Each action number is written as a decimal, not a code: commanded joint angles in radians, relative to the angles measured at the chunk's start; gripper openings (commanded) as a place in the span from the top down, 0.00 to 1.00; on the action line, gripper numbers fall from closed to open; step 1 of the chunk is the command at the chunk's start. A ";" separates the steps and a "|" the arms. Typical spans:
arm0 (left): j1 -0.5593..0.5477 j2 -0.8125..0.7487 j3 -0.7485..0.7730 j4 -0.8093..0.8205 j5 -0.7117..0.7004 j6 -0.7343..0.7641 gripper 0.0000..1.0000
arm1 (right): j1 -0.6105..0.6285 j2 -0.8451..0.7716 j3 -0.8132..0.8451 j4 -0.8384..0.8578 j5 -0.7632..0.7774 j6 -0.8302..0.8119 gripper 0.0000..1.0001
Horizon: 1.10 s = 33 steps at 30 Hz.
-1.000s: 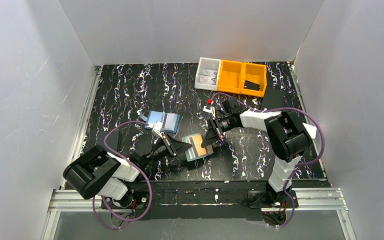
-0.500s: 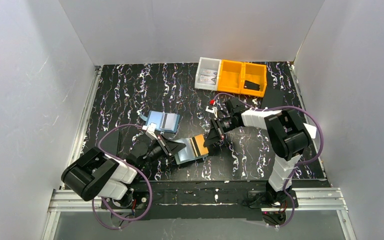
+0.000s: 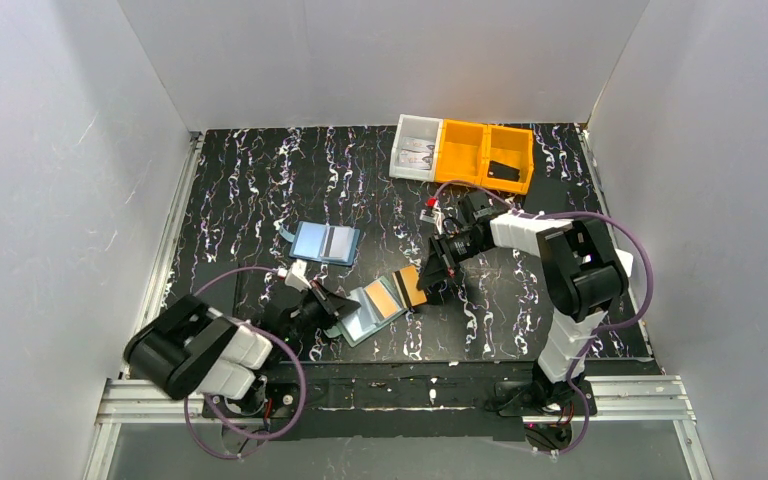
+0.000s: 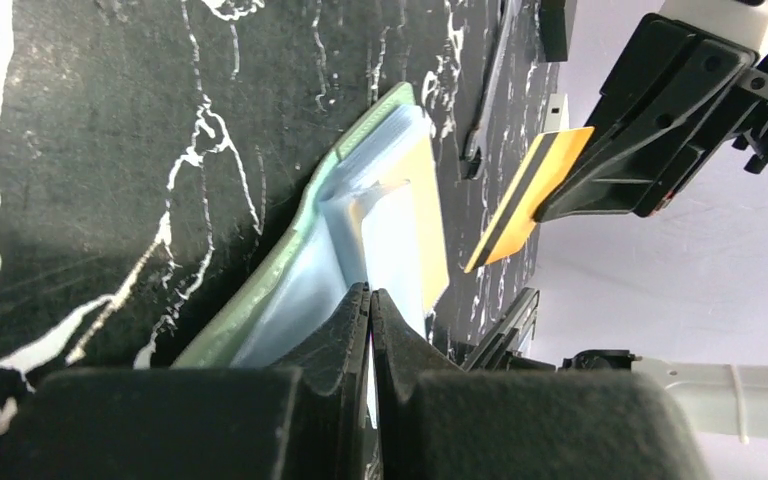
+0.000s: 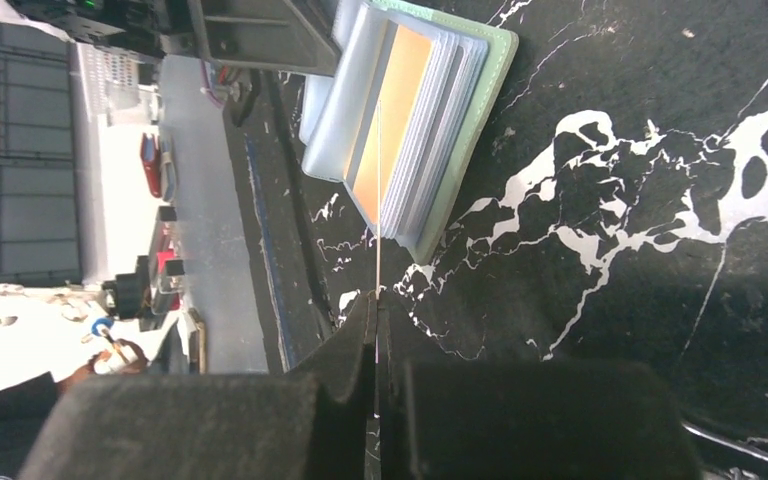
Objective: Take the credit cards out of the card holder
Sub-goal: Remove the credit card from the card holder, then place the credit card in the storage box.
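Note:
The sage-green card holder lies open near the table's front, an orange card showing in its clear sleeves. My left gripper is shut on the holder's near-left edge; in the left wrist view its tips pinch a clear sleeve of the holder. My right gripper is shut on another orange credit card with a dark stripe, which hangs free just right of the holder. This card shows edge-on in the right wrist view, above the holder, and tilted in the left wrist view.
A light-blue flat rectangle with a dark stripe lies behind the holder on the left. At the back right stand a white bin and orange bins, one holding a black card. White walls enclose the table.
The right gripper has drawn the orange striped card fully out of the holder, to the right. The left gripper has dragged the holder a little toward the near left.

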 commanded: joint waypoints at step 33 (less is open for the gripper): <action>-0.076 -0.507 0.349 -0.796 -0.031 -0.530 0.17 | 0.023 -0.586 -0.184 0.061 0.263 -0.609 0.99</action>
